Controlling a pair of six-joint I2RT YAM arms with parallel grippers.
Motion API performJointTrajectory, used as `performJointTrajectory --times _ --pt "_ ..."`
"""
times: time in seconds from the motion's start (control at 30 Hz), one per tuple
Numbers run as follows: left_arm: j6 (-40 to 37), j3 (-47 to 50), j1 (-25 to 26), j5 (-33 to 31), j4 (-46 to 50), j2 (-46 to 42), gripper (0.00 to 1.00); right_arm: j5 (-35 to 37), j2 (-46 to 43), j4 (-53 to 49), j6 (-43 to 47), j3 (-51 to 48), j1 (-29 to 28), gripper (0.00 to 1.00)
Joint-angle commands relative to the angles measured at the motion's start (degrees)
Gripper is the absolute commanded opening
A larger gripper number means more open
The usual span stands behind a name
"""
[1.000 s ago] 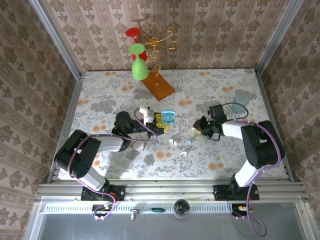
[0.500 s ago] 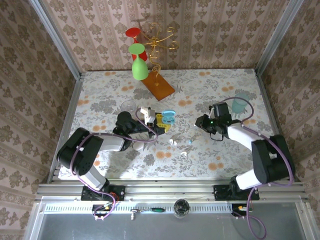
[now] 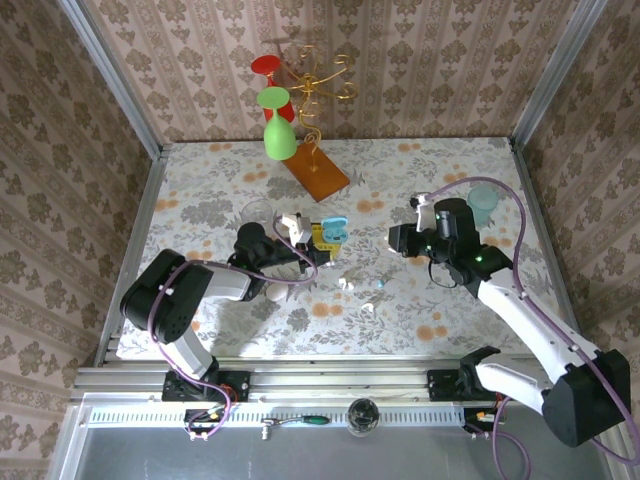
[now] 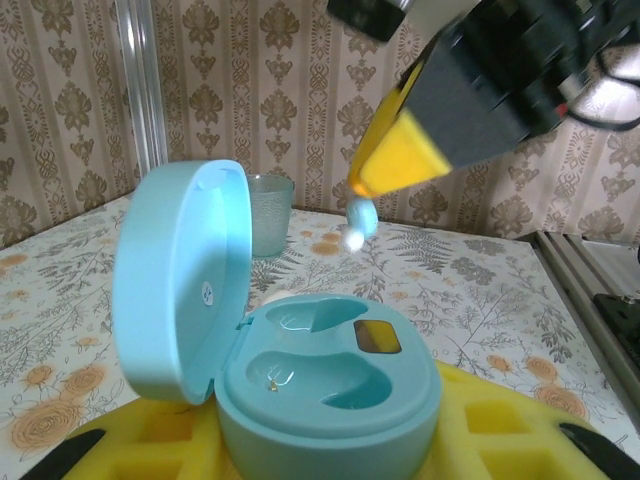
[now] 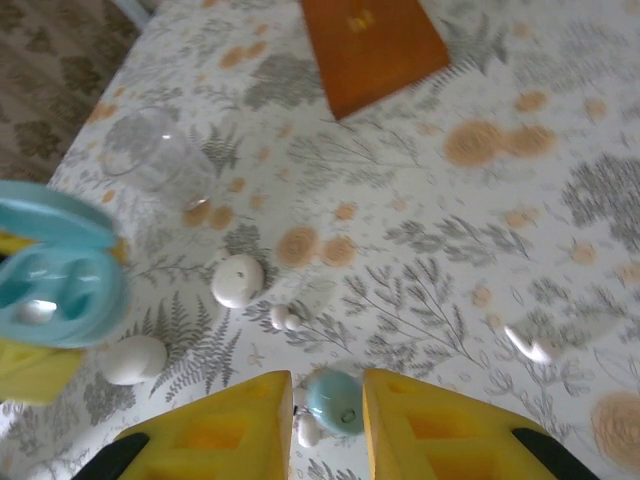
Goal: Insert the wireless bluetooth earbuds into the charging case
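Pale blue charging case point(image 4: 330, 400) sits open in the left claw point(image 3: 320, 243), clamped between its yellow pads, lid tipped up, 2 wells facing up. 1 pale blue earbud point(image 5: 333, 398) with a white tip is pinched at the right claw point(image 5: 327, 383) fingertips. 1 white earbud point(image 5: 283, 318) lies loose just beyond that claw's tips.

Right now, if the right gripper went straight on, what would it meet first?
Holding the pale blue earbud, it would likely meet the white earbuds on the tablecloth, though depth is unclear; the open blue case sits aside.
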State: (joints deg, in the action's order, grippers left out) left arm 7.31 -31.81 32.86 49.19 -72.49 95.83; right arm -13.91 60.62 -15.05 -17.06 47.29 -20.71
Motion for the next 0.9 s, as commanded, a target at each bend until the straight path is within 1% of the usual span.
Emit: performJointTrajectory --times 0.0,0.13,0.17,0.23,0.27,0.37,0.43,0.53,0.6,0.7,0.77,0.87 --pt "-1.92 -1.51 -0.12 -0.22 -1.51 0.62 0.35 3.58 -0.39 -4.96 7.61 4.17 -3.46 0.28" --pt "-2.53 -1.08 0.01 0.03 -1.52 0.26 0.34 5.19 1.94 -6.99 11.1 8.32 -8.1 0.28" --pt "-2.54 -0.89 0.01 0.09 -1.52 0.18 0.35 6.16 2.79 -7.29 10.62 9.08 -8.55 0.27" --pt "-2.78 -0.43 -0.06 -0.48 -1.51 -0.11 0.35 8.39 4.58 -8.46 8.6 10.29 -8.51 0.27" --pt "-2.83 -0.28 -0.12 -1.07 -1.54 -0.21 0.35 9.23 5.3 -8.46 7.52 10.4 -8.54 0.32" --pt "-2.63 0.21 -0.76 -3.4 -1.65 -0.31 0.34 10.45 6.35 -8.03 4.19 9.32 -8.4 0.33" --pt "-2.96 0.35 -1.2 -4.28 -1.68 -0.85 0.34 11.33 6.44 -8.69 1.37 8.54 -7.25 0.33" --pt "-3.22 0.59 -2.13 -4.49 -1.62 -1.91 0.34 12.24 6.09 -9.54 -3.65 6.22 -4.23 0.38" --pt "-3.19 0.7 -2.69 -4.2 -1.52 -2.55 0.34 9.6 6.3 -9.5 -6.67 4.44 -1.05 0.39" --pt "-3.06 0.96 -3.2 -3.49 -1.54 -3.44 0.34 4.51 9.3 -11.08 -8.88 3.45 3.25 0.42" --pt "-3.06 1.2 -3.24 -3.52 -1.5 -4.1 0.34 2.67 12.86 -12.1 -11.08 3.57 4.72 0.43" --pt "-3.16 1.58 -3.33 -3.5 -1.55 -4.66 0.34 -0.31 17.6 -9.78 -14.3 2.35 5.38 0.43"
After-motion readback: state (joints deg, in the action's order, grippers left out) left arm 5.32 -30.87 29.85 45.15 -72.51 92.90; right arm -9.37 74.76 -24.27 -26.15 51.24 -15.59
